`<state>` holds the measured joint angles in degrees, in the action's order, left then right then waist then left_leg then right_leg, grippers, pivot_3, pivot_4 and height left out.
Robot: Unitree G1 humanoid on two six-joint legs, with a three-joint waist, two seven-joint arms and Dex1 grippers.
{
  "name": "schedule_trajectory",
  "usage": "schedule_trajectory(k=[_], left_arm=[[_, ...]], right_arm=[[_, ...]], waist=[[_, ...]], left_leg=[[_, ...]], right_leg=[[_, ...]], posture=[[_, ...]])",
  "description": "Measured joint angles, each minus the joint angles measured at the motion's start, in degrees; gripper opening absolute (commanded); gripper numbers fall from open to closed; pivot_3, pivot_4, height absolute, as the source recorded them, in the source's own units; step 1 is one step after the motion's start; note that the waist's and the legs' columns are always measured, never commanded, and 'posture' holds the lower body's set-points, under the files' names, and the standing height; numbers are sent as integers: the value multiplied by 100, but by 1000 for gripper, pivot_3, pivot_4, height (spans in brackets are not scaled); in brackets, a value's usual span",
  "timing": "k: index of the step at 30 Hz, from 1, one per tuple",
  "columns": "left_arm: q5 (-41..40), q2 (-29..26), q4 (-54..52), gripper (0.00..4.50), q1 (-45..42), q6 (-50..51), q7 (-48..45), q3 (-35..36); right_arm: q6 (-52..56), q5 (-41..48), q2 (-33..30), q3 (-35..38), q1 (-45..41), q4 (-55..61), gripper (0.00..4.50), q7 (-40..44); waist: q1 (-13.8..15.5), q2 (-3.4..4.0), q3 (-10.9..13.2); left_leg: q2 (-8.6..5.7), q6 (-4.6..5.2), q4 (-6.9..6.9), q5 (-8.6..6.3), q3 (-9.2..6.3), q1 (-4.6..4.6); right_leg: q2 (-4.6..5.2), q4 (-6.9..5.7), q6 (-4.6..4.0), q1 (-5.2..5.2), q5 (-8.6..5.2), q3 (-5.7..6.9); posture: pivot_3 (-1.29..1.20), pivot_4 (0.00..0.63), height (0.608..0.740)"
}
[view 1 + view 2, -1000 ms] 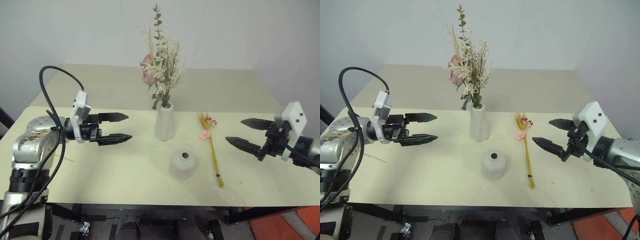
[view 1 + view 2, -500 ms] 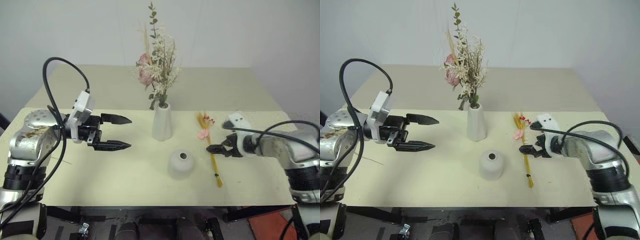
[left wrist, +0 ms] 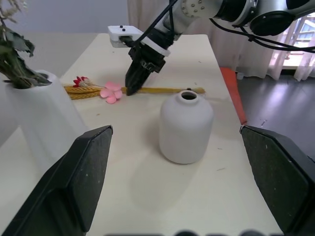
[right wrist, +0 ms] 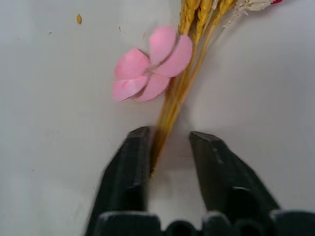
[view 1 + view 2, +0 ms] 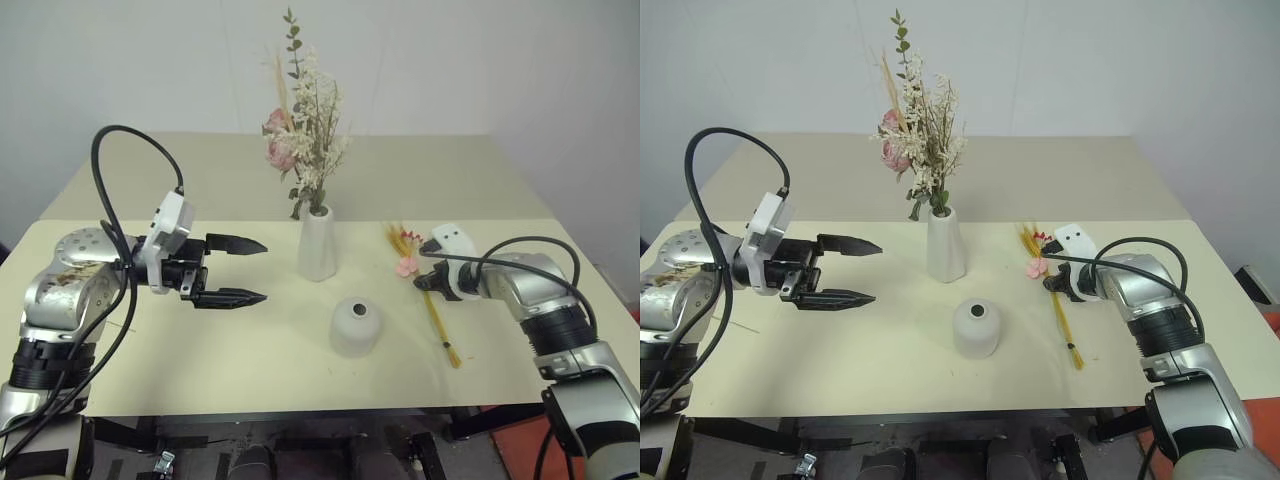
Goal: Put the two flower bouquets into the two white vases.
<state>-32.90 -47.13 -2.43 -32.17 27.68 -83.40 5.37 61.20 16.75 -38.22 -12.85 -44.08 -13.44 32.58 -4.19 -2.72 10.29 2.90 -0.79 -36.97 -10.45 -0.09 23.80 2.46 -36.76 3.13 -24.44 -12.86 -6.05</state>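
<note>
Our right pincer (image 4: 170, 162) is down at the bench (image 5: 250, 350), its two black fingers (image 4: 125, 177) drawn in narrow on either side of the yellow stalks of the slim wheat-stalk bunch (image 5: 430, 300). One finger touches the stalks; a small gap shows against the other, so we cannot tell whether the grip has closed on them. The bunch lies flat on the bench, its pink blossom (image 4: 147, 69) just ahead of our fingertips and its cut ends pointing toward the near edge.

Our left pincer (image 5: 232, 270) hangs above the bench on the left, spread wide and holding nothing, its fingers pointing toward the vases.

The bushy bunch (image 5: 300, 130) with pink roses, cream sprigs and green leaves stands upright in the tall tapered vase (image 5: 317, 245) near the middle of the bench. The short squat vase (image 5: 356, 326) sits nearer to us, between the tall vase and the wheat-stalk bunch, its small top hole open.

We can read no writing or labels on anything.
</note>
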Motion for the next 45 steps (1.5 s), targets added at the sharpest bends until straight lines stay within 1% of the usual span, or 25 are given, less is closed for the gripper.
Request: schedule_trajectory(k=[1,2,6,8,11,12,14,16,19,23,26,28,31,45], left_arm=[[-10,-20,-22,4500,19,1,11,11],[-19,-37,-42,4500,30,3,19,14],[-72,-89,-62,4500,45,11,33,15],[-88,-91,-61,4500,41,16,38,12],[-94,-92,-53,4500,22,48,20,7],[-94,-92,-45,4500,12,61,15,4],[-93,-92,25,4500,-94,94,-15,-39],[-93,-91,121,4500,-220,97,-74,-78],[-82,-78,303,4500,-385,86,-162,-177],[-34,9,544,4500,-491,46,-251,-310],[16,45,621,4500,-596,-10,-300,-405],[36,47,688,4500,-611,-20,-338,-412],[98,47,760,4500,-611,-37,-362,-422],[130,9,780,4500,-617,-114,-373,-421]], right_arm=[[-20,-5,28,48,57,73,68,-9],[-55,-1,91,162,161,180,20,-33],[-337,95,718,991,471,404,20,-463],[-545,322,1087,1792,472,615,20,-809],[-736,730,1310,2729,453,1277,20,-1123],[-772,839,1340,2895,444,1460,20,-1168],[-782,1420,1600,3509,442,2005,20,-1209],[-774,2069,1787,3907,438,2560,20,-1257],[-779,2810,1954,4185,486,3345,20,-1360],[-839,3372,2115,4031,797,4100,20,-1407],[-1003,3351,2158,3433,1170,4524,20,-1390],[-1197,3173,2176,3018,1365,4688,20,-1381],[-1399,3132,2337,2638,1433,4708,20,-1405],[-1976,3105,2584,1970,1435,4608,20,-1436]], waist=[[1,0,0],[5,0,0],[7,2,1],[19,7,4],[41,8,5],[45,8,5],[49,8,5],[40,9,6],[32,10,6],[12,10,6],[8,10,6],[11,10,6],[19,10,6],[28,10,6]], left_leg=[[0,0,0,0,0,0],[0,0,0,0,0,0],[-1,0,0,0,0,3],[-2,0,1,0,0,6],[-2,0,5,0,-2,12],[-2,0,5,0,-2,14],[-2,0,6,0,-4,21],[-1,0,6,0,-4,21],[0,0,6,0,-5,17],[1,0,6,0,-4,14],[1,0,6,0,-4,13],[1,0,6,0,-3,14],[1,0,6,0,-4,15],[1,0,6,0,-4,18]], right_leg=[[0,1,0,0,0,0],[0,1,0,1,0,0],[0,-2,2,-3,0,-1],[1,-2,2,-6,0,0],[2,2,3,-7,-2,1],[2,4,3,-7,-2,2],[3,6,3,-11,-2,4],[2,4,3,-11,-2,4],[2,1,3,-11,-2,4],[1,-1,1,-11,-3,4],[1,-3,-1,-13,-4,3],[1,-2,-2,-13,-5,3],[1,-2,-2,-14,-5,3],[1,0,-2,-16,-5,4]], posture=[[0,150,740],[0,150,740],[0,150,740],[0,150,740],[0,150,740],[0,150,740],[0,150,740],[0,150,740],[0,150,740],[0,150,740],[0,150,740],[0,150,740],[0,150,740],[0,150,740]])
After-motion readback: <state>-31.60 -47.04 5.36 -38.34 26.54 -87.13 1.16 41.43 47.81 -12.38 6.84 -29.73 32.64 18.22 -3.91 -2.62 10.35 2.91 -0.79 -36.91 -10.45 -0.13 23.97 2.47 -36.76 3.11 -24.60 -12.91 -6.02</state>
